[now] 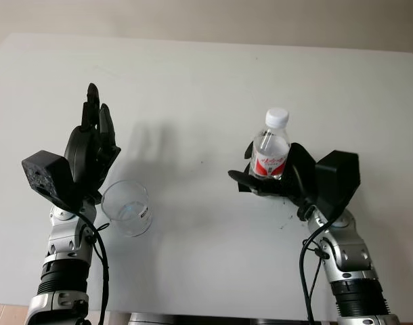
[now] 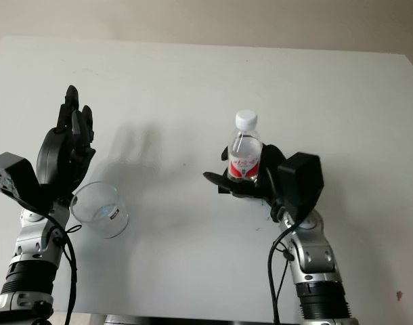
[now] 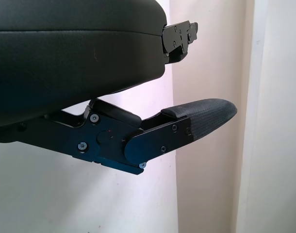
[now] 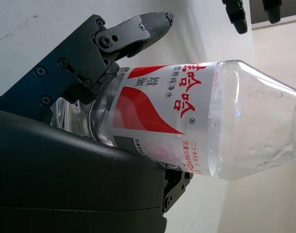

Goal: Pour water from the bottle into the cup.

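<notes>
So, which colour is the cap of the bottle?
White; the cap of the bottle shows best in the left eye view.

cup (image 1: pixel 126 208) on table (image 1: pixel 206 81), left | bottle (image 1: pixel 270 146) right, well apart

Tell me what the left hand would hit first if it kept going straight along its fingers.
Probably nothing: the open left hand points up and away over bare table; the cup sits behind, by its wrist. Depth is uncertain.

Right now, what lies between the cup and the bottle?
Nothing: bare white table separates the cup from the bottle held by the right hand, seen in both eye views.
</notes>
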